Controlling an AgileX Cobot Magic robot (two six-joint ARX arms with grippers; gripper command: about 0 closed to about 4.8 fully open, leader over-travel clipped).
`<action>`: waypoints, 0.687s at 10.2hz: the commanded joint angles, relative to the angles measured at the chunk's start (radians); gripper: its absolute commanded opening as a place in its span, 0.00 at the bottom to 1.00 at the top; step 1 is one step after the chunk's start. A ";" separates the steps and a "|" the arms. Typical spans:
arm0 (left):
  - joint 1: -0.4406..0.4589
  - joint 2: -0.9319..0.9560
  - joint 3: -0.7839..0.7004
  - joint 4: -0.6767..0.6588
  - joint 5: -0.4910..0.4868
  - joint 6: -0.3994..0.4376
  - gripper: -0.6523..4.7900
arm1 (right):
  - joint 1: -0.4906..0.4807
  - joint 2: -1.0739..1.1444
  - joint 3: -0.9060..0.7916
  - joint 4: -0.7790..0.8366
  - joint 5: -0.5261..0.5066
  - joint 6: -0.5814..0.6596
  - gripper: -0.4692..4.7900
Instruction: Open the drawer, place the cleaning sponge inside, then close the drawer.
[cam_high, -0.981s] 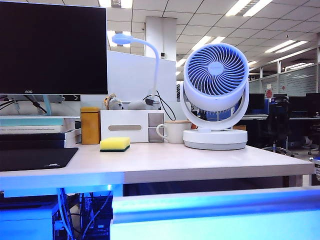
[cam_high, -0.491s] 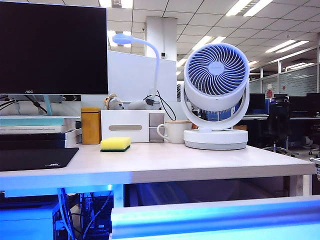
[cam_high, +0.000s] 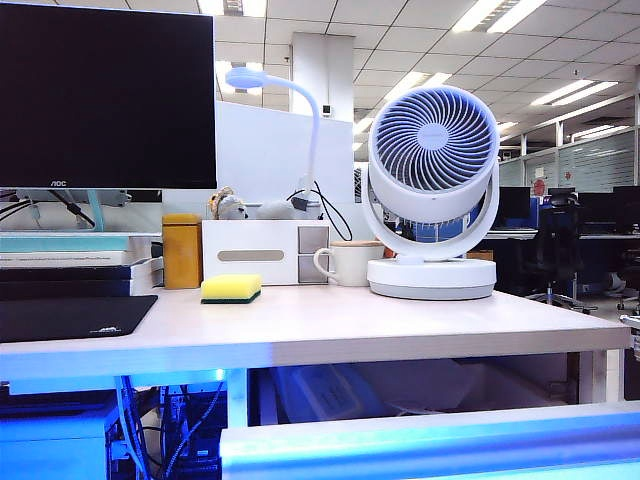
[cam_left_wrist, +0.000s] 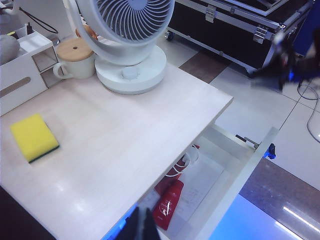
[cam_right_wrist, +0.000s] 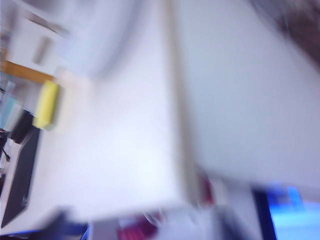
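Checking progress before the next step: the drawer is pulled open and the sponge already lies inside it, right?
Not quite. The drawer is open, but the sponge is on the desk near the white organizer; the left wrist view shows it.

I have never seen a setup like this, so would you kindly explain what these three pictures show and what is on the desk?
This is a robot with two arms, each ending in a two-finger end effector. One picture is taken from a fixed camera facing the desk; the other two come from cameras on the wrists. On the desk lie a yellow cleaning sponge, a white fan, a mug, a white organizer box and a monitor. The left wrist picture looks down at the drawer, pulled open under the desk, with a red bottle inside. The left end effector is shut at that picture's lower edge and holds nothing. The right wrist picture is too blurred to show the right end effector. The sponge is not yet in the drawer.
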 joint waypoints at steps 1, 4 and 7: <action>0.000 -0.002 0.004 0.048 0.001 0.003 0.11 | 0.058 -0.101 0.053 0.056 -0.115 0.097 0.45; 0.000 -0.002 0.004 0.057 0.002 0.003 0.11 | 0.151 -0.113 0.068 0.267 -0.244 0.183 1.00; 0.000 -0.002 0.004 0.057 0.001 0.003 0.11 | 0.190 -0.112 0.067 0.374 -0.256 0.256 1.00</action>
